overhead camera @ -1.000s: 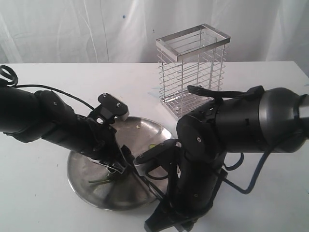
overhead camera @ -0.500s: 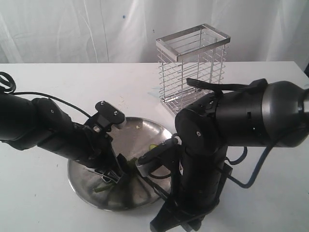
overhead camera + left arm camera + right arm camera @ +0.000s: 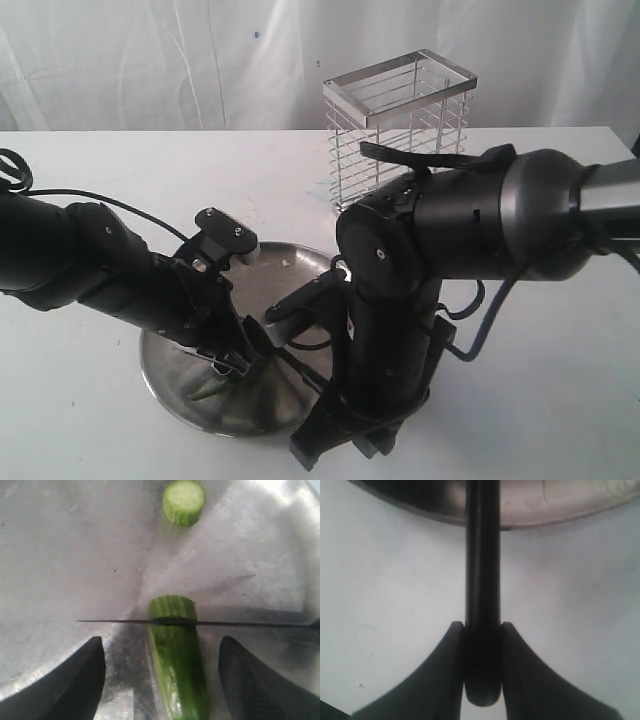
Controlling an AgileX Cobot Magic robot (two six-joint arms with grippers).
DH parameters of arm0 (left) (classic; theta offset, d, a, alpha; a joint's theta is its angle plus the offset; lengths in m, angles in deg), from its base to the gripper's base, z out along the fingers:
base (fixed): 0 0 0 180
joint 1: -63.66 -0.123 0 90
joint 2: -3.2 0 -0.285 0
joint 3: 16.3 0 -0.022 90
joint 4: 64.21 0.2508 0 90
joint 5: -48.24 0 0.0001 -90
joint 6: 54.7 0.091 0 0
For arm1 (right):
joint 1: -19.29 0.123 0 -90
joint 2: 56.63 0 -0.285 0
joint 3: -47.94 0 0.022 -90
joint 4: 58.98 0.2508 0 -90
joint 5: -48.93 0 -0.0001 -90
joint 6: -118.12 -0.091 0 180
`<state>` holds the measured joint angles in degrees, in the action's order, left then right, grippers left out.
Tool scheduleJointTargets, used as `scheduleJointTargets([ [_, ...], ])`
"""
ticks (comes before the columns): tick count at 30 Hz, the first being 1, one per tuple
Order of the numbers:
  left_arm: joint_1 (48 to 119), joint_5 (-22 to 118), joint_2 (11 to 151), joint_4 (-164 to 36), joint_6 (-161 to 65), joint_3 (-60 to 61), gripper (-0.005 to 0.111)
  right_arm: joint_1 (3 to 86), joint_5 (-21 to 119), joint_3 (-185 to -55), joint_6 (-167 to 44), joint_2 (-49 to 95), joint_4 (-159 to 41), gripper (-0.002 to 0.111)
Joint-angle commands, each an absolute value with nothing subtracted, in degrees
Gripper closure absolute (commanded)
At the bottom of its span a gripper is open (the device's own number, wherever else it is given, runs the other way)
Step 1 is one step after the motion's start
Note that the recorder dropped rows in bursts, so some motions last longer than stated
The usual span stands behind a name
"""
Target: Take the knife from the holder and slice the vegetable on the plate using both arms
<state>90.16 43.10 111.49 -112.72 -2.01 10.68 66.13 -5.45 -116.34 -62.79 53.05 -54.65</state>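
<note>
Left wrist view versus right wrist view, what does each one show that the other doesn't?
Only the left wrist view shows the vegetable, a cut slice and the thin blade edge crossing the vegetable. Only the right wrist view shows the right pincer clamped on the knife's handle over white table. Both show the knife and the plate.

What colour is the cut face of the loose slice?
Pale green, with a darker green skin; the slice shows best in the left wrist view.

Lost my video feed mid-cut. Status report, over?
Right gripper shut on knife handle. Left gripper open, straddling the vegetable. Blade across the vegetable near its cut end; one slice lies free on the plate. Nothing blocking.
</note>
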Motion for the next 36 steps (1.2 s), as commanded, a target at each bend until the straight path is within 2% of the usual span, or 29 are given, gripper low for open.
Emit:
scheduleJointTargets([
  [1,90.06,42.61,111.01,-113.63,-2.56,11.07,0.04,66.22,-7.35,-119.54,-61.54,55.64,-55.81,0.107],
  [13,89.62,45.61,111.01,-113.63,-2.74,11.2,0.041,66.22,-14.17,-121.64,-60.88,57.02,-58.14,0.107],
  [15,88.89,45.61,111.22,-113.63,-3.52,11.45,0.048,66.22,-14.93,-121.64,-60.88,57.02,-58.12,0.107],
  [19,88.77,46.13,112.06,-113.63,-3.93,13.16,0.069,66.22,-15.17,-121.64,-60.88,57.02,-58.12,0.107],
  [26,88.9,45.74,112.71,-113.63,-3.93,13.16,0.088,66.22,-15.85,-121.64,-60.88,57.02,-58.12,0.107],
  [31,88.9,46.55,112.71,-113.63,-5.72,13.16,0.107,66.22,-18.09,-121.64,-60.68,57.02,-58.98,0.107],
  [36,88.9,47.25,112.61,-113.63,-6.85,13.16,0.107,66.22,-18.6,-121.64,-61.21,57.02,-60.87,0.107],
])
